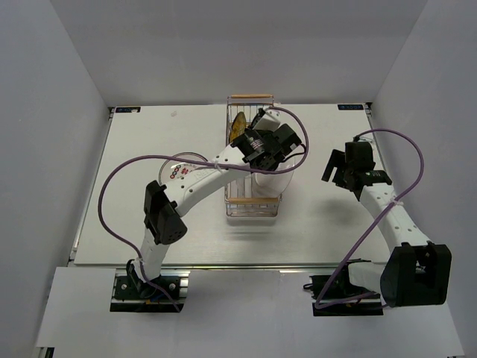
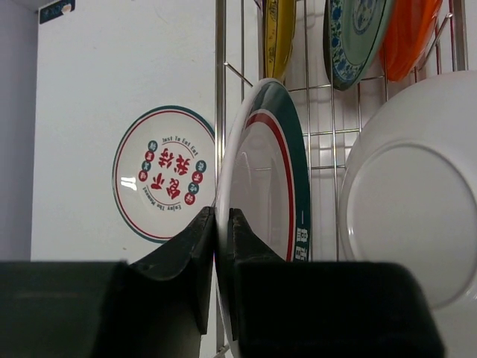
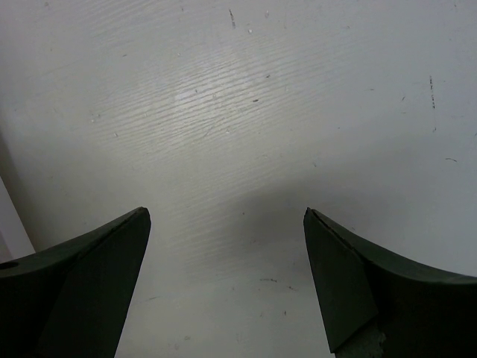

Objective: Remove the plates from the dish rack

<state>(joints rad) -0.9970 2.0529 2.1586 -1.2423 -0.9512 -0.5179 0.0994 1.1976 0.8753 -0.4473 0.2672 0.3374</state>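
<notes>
The dish rack [image 1: 252,200] stands mid-table, its wires [image 2: 221,74] close in the left wrist view. My left gripper [image 2: 221,213] is shut on the rim of an upright white plate with green and red rim bands [image 2: 264,179] inside the rack. Behind it stand a yellow plate [image 2: 279,33], a teal plate [image 2: 354,37] and an orange-red plate [image 2: 410,33]. A plain white plate [image 2: 417,194] leans to the right. A white plate with red marks [image 2: 164,183] lies flat on the table left of the rack. My right gripper [image 3: 227,216] is open and empty over bare table.
In the top view my left arm [image 1: 201,175] crosses above the flat plate [image 1: 182,160] and reaches over the rack. My right gripper [image 1: 333,165] hovers right of the rack. Grey walls close in the table [image 1: 149,239] on three sides.
</notes>
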